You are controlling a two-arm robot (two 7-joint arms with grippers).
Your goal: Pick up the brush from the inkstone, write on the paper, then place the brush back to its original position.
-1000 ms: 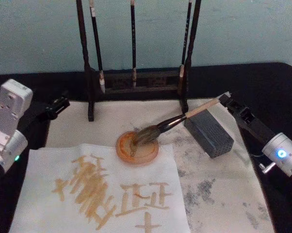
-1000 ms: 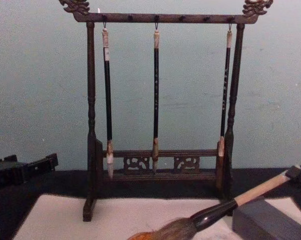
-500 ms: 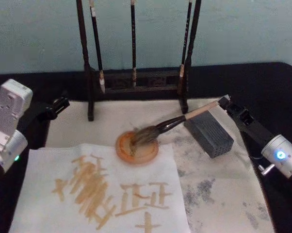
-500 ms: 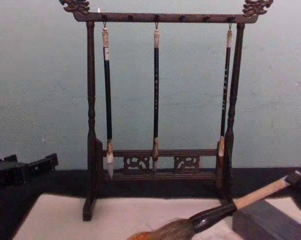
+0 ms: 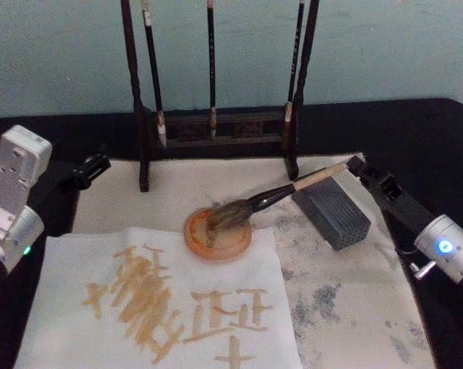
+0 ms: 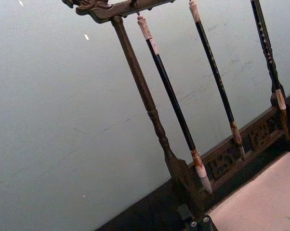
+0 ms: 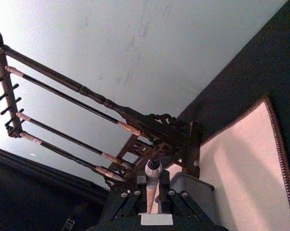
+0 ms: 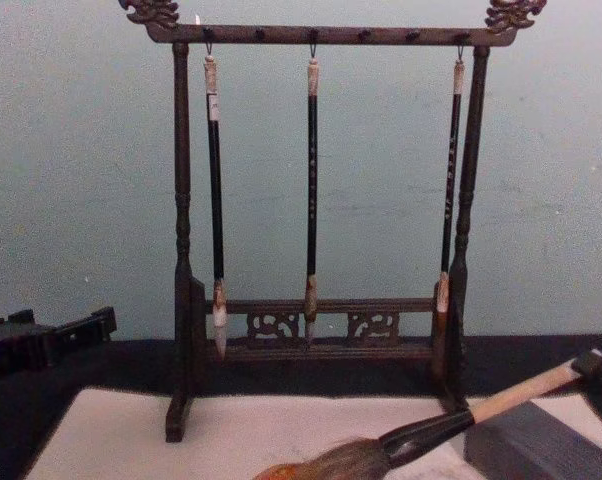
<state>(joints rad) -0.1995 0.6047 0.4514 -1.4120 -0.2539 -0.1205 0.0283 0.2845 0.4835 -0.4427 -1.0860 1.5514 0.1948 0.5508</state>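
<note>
The brush (image 5: 281, 192) lies slanted, its bushy bristle head (image 5: 230, 215) inside a round orange dish (image 5: 218, 234). Its pale handle (image 8: 526, 388) crosses just over the far end of the dark grey inkstone (image 5: 331, 214); whether they touch I cannot tell. My right gripper (image 5: 355, 164) is shut on the handle's end, which shows between its fingers in the right wrist view (image 7: 151, 195). The paper (image 5: 162, 307), a white sheet with brown brush strokes, lies at the front left. My left gripper (image 5: 95, 164) is parked open at the far left, off the mat, also seen from the chest (image 8: 81, 330).
A dark carved wooden rack (image 5: 216, 127) with three slim hanging brushes (image 8: 311, 190) stands at the back. A larger cream mat (image 5: 347, 292) with grey ink smudges lies under everything. Black tabletop (image 5: 416, 131) surrounds the mat.
My right gripper has lowered the handle end a little toward the inkstone, while the bristle head stays in the orange dish. The left arm has not moved.
</note>
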